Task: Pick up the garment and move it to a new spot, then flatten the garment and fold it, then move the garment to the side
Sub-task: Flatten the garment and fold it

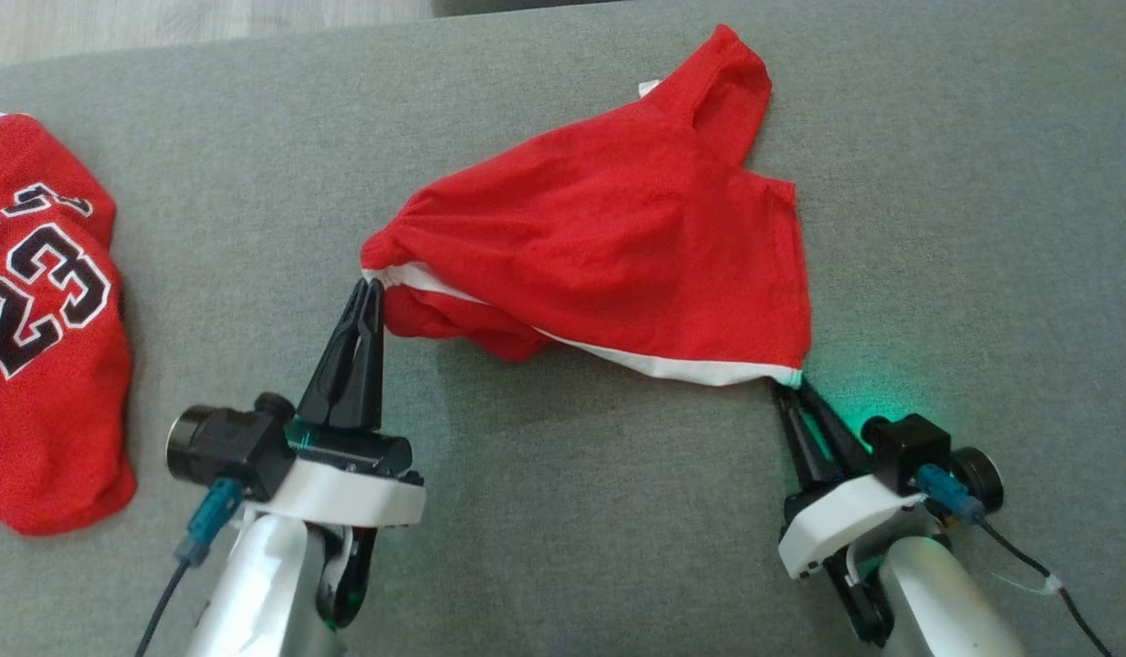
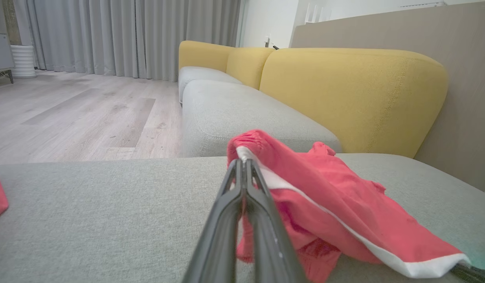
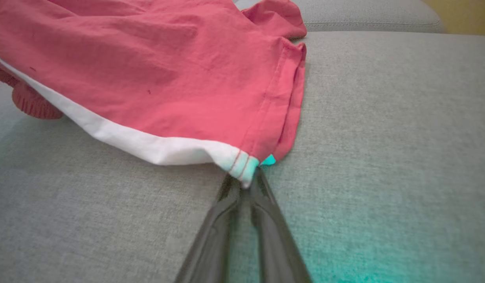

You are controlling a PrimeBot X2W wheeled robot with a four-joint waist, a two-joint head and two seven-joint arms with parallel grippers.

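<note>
Red woven garment (image 1: pixel 618 246), one item: thin creased cloth, a white band along its near hem, a gathered elastic edge at its left end, and the far corner bunched into a peak. We find it about the middle of the grey seat cushion (image 1: pixel 563 529), spanning between our two grippers, with a shadow under its near edge.

- Our left gripper (image 1: pixel 370 285): long dark fingers pressed together, pinching the gathered left end where white meets red.
- Our right gripper (image 1: pixel 789 385): fingers clenched on the white-banded right corner, low against the cushion, with green light on the weave beside it.
- Cushion: coarse grey weave, broad and flat.
- Red jersey (image 1: pixel 43 319): black numerals 23 edged in white, lying crumpled at the cushion's left end, well apart from the garment.
- Left wrist view: rounded yellow backrests (image 2: pixel 352 90), pale plank floor (image 2: pixel 69 114), pleated grey curtains (image 2: pixel 128 35).
</note>
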